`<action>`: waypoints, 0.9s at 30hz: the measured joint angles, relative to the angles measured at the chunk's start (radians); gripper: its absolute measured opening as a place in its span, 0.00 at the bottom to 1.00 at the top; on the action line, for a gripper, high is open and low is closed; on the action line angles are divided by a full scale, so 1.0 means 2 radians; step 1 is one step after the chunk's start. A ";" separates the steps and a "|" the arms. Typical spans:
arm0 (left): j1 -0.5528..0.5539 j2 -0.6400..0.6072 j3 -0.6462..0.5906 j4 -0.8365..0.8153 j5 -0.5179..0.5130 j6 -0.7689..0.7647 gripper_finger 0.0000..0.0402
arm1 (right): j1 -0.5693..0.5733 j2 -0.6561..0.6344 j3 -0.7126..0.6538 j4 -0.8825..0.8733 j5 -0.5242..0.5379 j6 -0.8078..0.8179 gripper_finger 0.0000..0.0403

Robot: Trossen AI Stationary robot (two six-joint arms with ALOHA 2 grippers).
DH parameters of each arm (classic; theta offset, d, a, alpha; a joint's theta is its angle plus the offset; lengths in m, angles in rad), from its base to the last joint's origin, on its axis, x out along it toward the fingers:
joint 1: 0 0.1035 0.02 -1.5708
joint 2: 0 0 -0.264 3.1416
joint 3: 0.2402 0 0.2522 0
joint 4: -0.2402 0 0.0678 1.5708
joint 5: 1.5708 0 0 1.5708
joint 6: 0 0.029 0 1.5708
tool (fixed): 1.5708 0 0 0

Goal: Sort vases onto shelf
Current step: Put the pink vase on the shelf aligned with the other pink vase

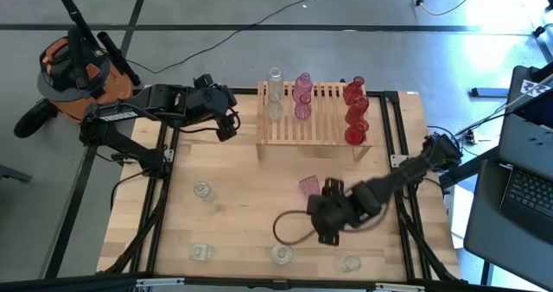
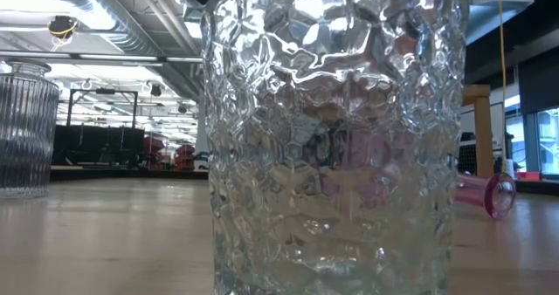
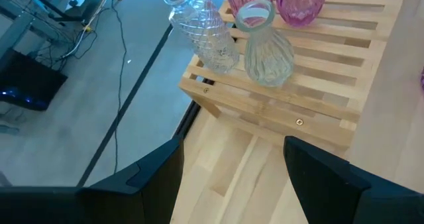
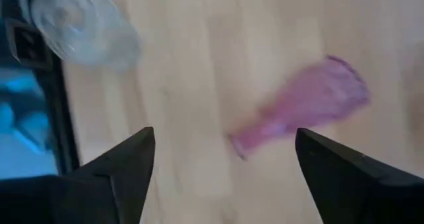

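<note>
One pink vase (image 4: 301,111) lies on its side on the desk (image 1: 242,206) just ahead of my right hand (image 4: 222,177), fingers spread wide and holding nothing — I'd straddle its body squarely before closing. Beyond, the shelf (image 1: 315,128) waits; my left hand (image 3: 232,177) hangs open beside it

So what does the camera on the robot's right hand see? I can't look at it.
A pink vase lies on its side on the wooden table, ahead of the open right gripper and between its two dark fingers. A clear glass vase sits farther off, near the table's edge.
</note>
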 joint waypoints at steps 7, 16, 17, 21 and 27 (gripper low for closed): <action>0.000 0.000 0.000 -0.004 0.004 0.016 0.62 | 0.064 -0.005 -0.122 0.088 0.061 0.056 0.68; 0.000 0.000 0.000 -0.004 0.006 0.026 0.62 | 0.061 -0.005 -0.257 0.190 0.063 0.116 0.51; 0.000 0.000 0.000 -0.004 0.006 0.022 0.62 | 0.060 -0.005 -0.268 0.214 0.063 0.112 0.50; 0.000 0.000 0.000 -0.004 0.011 0.001 0.62 | 0.056 -0.005 -0.299 0.251 0.061 0.105 0.48; 0.000 0.000 0.000 -0.004 0.016 -0.013 0.62 | 0.056 -0.005 -0.321 0.255 0.079 0.105 0.48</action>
